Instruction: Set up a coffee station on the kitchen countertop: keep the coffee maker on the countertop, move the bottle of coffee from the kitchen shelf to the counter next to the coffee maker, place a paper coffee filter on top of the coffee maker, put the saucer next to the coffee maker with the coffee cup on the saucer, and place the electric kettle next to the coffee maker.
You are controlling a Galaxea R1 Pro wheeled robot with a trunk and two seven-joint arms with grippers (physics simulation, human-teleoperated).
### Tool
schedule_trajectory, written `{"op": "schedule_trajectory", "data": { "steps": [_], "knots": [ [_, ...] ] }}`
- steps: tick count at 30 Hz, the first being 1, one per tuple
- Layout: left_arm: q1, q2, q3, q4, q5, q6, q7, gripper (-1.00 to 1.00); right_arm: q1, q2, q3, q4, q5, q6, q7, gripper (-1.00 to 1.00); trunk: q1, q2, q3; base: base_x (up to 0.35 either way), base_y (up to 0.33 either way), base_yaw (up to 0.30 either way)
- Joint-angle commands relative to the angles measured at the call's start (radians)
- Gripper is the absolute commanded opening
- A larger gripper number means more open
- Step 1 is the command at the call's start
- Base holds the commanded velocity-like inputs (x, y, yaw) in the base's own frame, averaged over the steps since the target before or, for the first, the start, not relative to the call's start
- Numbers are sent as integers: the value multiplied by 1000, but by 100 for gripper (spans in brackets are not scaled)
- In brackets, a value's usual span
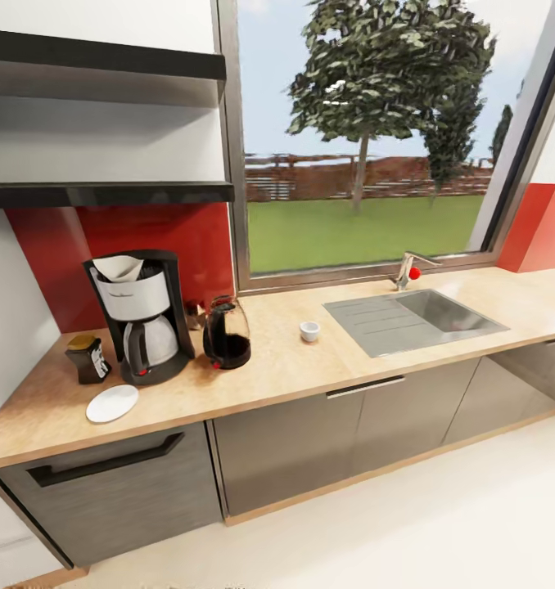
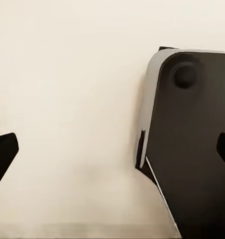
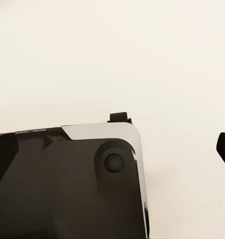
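Both claws spread above floor (image 2: 67, 99)

White coffee cup (image 1: 309, 330) stands apart from saucer (image 1: 112, 403) before the filter-topped coffee maker (image 1: 142, 319).

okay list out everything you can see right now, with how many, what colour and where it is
coffee maker: 1, black and white, left end of the countertop
paper filter: 1, white, on top of the coffee maker
coffee bottle: 1, dark with gold lid, left of the coffee maker
saucer: 1, white, in front of the coffee maker, bare
electric kettle: 1, black, right of the coffee maker
coffee cup: 1, white, on the counter between kettle and sink
faucet: 1, silver with red knob, behind the sink
shelves: 2, black, above the coffee maker
left gripper: 1, black fingertips apart, above pale floor
right gripper fingertips: 2, black
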Motion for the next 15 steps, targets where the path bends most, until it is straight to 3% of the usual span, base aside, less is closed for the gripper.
{"op": "schedule_trajectory", "data": {
  "steps": [1, 8, 15],
  "knots": [
    [-1, 9, 13, 32, -11, 7, 5, 100, -1, -1, 8, 1, -10, -4, 4, 100, 1, -2, -3, 0, 0, 173],
    [-2, 31, 26, 107, -10, 24, 43, 100, -1, -8, 9, -25, -8, -2, 6, 100, 1, -2, -10, 0, 0, 185],
    [-2, 29, 23, 113, -10, 116, 118, 100, -1, -18, 10, -165, -6, -1, 7, 100, 1, -2, -18, 0, 0, 194]
  ]
}}
